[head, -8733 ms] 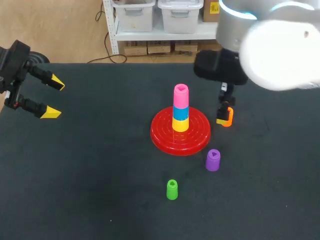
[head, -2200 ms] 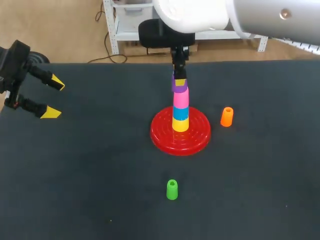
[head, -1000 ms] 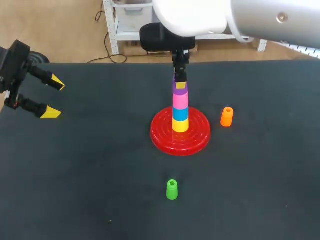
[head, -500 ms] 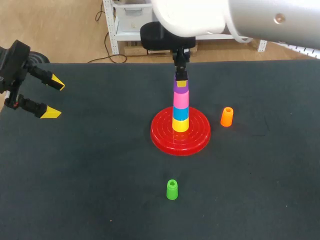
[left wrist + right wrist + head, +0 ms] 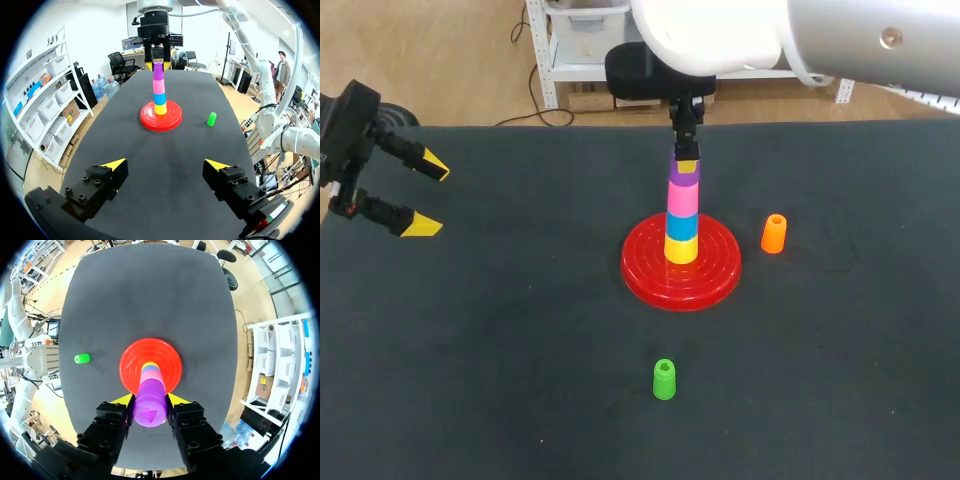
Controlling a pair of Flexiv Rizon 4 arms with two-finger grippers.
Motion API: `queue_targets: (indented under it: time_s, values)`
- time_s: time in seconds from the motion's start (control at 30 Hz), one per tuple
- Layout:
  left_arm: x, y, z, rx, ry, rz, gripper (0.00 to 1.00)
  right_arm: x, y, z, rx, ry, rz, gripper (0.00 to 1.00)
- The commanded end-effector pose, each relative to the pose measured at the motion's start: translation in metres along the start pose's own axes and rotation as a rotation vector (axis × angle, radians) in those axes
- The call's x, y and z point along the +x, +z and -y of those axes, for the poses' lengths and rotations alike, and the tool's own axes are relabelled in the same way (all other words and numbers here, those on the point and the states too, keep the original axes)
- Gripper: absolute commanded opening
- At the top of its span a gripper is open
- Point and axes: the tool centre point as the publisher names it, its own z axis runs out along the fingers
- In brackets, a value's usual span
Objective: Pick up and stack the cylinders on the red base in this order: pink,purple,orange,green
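Nearest us, lower middle: green cylinder (image 5: 664, 380) upright on bench (image 5: 520, 350), well apart from rest. Centre: red base (image 5: 645, 270) carrying stack of yellow cylinder (image 5: 681, 250), blue cylinder (image 5: 682, 227), pink cylinder (image 5: 682, 205), purple cylinder (image 5: 684, 180) on top. Right of base, near its rim, not touching: orange cylinder (image 5: 773, 233), upright. Left edge, upper part: our left hand (image 5: 428, 196), spread wide, holding nothing. Upper middle: our right hand (image 5: 150, 399) hangs over stack, fingers closed against both sides of purple cylinder.

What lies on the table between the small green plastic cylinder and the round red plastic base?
Nothing. In the head view only bare dark table separates the small green cylinder from the round red base.
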Motion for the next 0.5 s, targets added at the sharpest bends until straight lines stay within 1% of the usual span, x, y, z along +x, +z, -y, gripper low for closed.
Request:
queue_targets:
  time_s: [0.03, 0.5]
  values:
    - [0.0009, 0.0001, 0.001, -0.003, 0.002, 0.002, 1.0, 0.001, 0.0019, 0.0008, -0.002, 0.0, 0.004, 0.0]
    - [0.0009, 0.0001, 0.001, -0.003, 0.002, 0.002, 1.0, -0.0018, 0.0043, 0.0001, -0.019, -0.018, -0.006, 0.0]
